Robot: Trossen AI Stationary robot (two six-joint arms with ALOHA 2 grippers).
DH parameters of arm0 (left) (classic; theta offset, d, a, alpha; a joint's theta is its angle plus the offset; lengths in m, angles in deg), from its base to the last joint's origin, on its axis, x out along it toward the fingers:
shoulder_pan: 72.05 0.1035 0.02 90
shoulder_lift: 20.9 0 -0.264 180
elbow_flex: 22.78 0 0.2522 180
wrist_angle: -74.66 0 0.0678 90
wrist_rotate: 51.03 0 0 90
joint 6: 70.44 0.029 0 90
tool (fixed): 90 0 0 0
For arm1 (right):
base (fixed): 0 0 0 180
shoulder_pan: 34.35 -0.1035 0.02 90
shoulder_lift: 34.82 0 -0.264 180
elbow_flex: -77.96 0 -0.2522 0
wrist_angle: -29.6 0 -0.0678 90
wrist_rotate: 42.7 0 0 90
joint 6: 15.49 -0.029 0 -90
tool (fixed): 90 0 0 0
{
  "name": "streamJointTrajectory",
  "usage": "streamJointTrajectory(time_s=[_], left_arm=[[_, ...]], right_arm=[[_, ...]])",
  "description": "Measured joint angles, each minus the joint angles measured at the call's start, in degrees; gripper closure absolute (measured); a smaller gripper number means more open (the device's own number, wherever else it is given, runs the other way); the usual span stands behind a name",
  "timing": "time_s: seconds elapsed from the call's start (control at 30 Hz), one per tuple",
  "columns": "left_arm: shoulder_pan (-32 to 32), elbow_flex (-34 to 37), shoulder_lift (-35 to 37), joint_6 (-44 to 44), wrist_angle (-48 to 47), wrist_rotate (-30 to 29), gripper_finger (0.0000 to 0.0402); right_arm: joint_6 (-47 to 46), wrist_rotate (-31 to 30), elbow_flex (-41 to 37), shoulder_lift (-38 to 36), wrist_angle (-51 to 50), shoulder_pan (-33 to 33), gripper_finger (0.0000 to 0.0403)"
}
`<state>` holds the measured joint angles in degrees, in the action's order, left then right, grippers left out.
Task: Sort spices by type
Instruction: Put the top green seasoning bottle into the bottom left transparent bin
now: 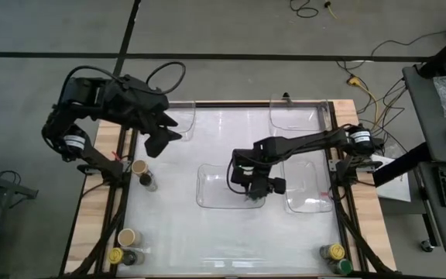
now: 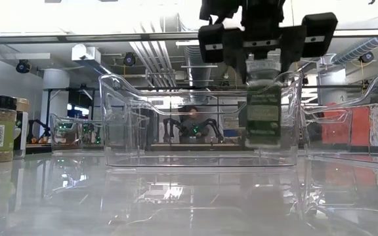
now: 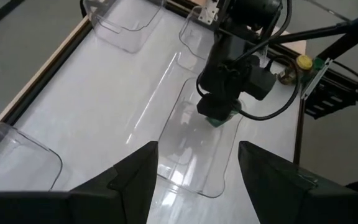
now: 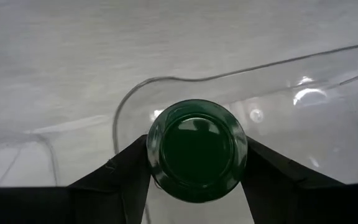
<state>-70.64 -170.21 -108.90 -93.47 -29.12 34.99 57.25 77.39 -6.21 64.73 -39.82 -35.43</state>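
The right gripper point(image 1: 254, 188) hung over the middle of the worktop point(image 1: 176, 225), its fingers point(image 4: 124, 168) pinching a green-lidded spice jar point(image 4: 197, 149) by the sides just under the lid. In the low view that jar point(image 2: 263, 111) stood upright inside a clear tray point(image 2: 195, 154), its base near the tray floor; whether it touched the floor could not be told. From above, this tray point(image 1: 211, 186) lay at the centre of the worktop, with the jar at its right end and nothing else visible in it.

A second clear tray point(image 1: 312, 190) sat just beside the first, toward the right edge, and looked empty. Two more clear trays lay against the far edge, one at mid-left point(image 1: 183, 116) and one toward the far right corner point(image 1: 296, 112); no jars showed in either.

The left gripper point(image 1: 159, 133) hovered above the far left part of the worktop, its fingers point(image 3: 129, 180) spread apart and holding nothing.

The other jars stood outside the trays. A tan-lidded jar point(image 1: 139, 168) stood near the left edge with another jar point(image 1: 149, 182) touching it, whose lid colour could not be told. At the near left corner stood a tan-lidded jar point(image 1: 127, 237), a yellow-lidded jar point(image 1: 115, 254) and a dark jar point(image 1: 130, 257) close together. At the near right corner a yellow-lidded jar point(image 1: 332, 252) stood touching a green-lidded one point(image 1: 344, 266).
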Motion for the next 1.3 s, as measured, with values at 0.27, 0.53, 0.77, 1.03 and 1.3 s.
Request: streamJointTrajectory(time_s=[0.27, 0.53, 0.77, 1.03, 1.3], left_arm=[[0.0, 0.0, -0.05, 0.44, 0.0, -2.8, 0.0194], [0.0, 0.0, -0.05, 1.45, 0.0, -3.04, 0.0194], [0.0, -0.01, -0.05, 1.79, 0.0, -3.05, 0.0194], [0.0, 0.0, -0.03, 1.77, 0.0, -3.04, 0.0194], [0.0, 0.0, -0.03, 2.99, 0.02, -3.04, 0.0194]], right_arm=[[-3.7, 1.5, -3.99, 0.0, 5.8, 0.0, 0.0196], [-5.28, 1.94, -5.63, -0.07, 6.82, 0.0, 0.0188], [-8.89, 1.24, -5.82, -0.07, 7.58, 0.0, 0.0168], [-11.47, -0.12, -5.84, -0.6, 9.5, -0.32, 0.0141], [-14.31, -1.33, -5.78, -3.52, 9.34, -1.15, 0.0101]])
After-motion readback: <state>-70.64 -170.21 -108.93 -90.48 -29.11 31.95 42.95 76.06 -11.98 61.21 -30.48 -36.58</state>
